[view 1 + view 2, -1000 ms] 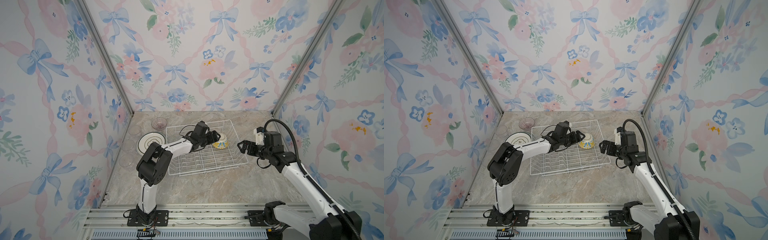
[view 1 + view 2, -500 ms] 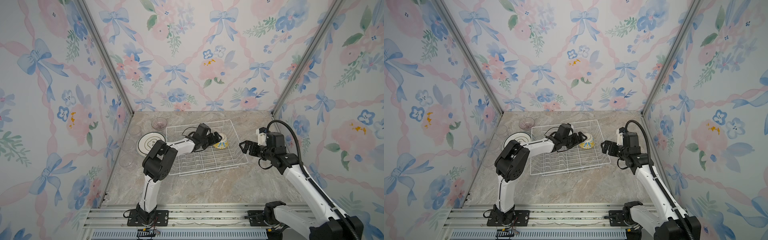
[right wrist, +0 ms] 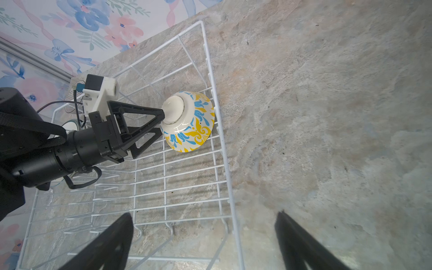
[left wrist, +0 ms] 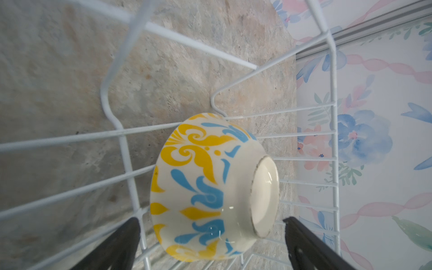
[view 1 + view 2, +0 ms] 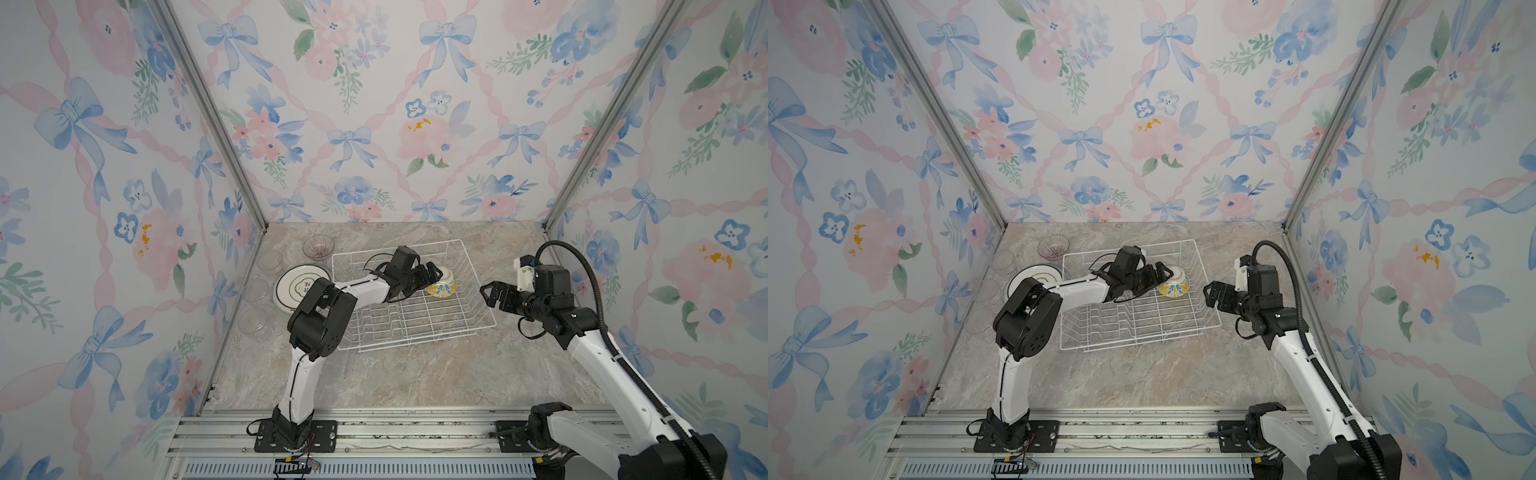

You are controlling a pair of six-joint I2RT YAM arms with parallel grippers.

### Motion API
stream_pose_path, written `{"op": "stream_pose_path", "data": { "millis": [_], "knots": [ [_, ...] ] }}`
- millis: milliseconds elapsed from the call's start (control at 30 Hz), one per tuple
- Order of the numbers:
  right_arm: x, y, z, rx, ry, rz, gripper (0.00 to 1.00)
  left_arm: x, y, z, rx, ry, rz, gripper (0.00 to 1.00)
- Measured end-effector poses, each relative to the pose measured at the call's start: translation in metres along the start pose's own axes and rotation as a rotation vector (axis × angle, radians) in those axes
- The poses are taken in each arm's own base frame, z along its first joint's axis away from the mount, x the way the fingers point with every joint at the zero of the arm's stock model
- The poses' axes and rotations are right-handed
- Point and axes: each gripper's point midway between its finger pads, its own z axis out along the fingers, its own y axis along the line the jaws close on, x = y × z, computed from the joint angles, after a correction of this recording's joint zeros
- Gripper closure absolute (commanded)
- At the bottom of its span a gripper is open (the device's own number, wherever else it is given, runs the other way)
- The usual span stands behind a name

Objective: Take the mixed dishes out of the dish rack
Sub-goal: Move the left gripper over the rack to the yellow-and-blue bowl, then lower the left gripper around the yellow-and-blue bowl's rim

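One yellow-blue floral ceramic bowl (image 4: 210, 184) lies tipped in the white wire dish rack (image 5: 415, 328), between wide-open left jaws; right jaws, also wide, wait beside. Uneven closing could roll it away.

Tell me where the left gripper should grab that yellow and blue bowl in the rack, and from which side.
The yellow and blue bowl lies tipped on its side. Probably best: left gripper comes straight ahead, one finger on the foot ring, the other on the rim.
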Motion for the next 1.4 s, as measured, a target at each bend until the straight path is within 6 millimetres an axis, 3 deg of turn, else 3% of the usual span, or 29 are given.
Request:
{"op": "stream_pose_path", "data": {
  "millis": [967, 1233, 1400],
  "knots": [
    [-0.001, -0.010, 0.003, 0.025, 0.006, 0.026, 0.03, -0.014, -0.010, 0.023, 0.077, 0.013, -0.031, 0.02],
    [-0.001, -0.012, 0.003, 0.025, 0.007, 0.030, 0.03, -0.007, -0.013, 0.018, 0.094, 0.032, -0.019, 0.03],
    [-0.001, -0.012, 0.003, 0.025, 0.006, 0.032, 0.03, 0.015, -0.016, 0.008, 0.086, 0.081, 0.000, 0.04]
  ]
}}
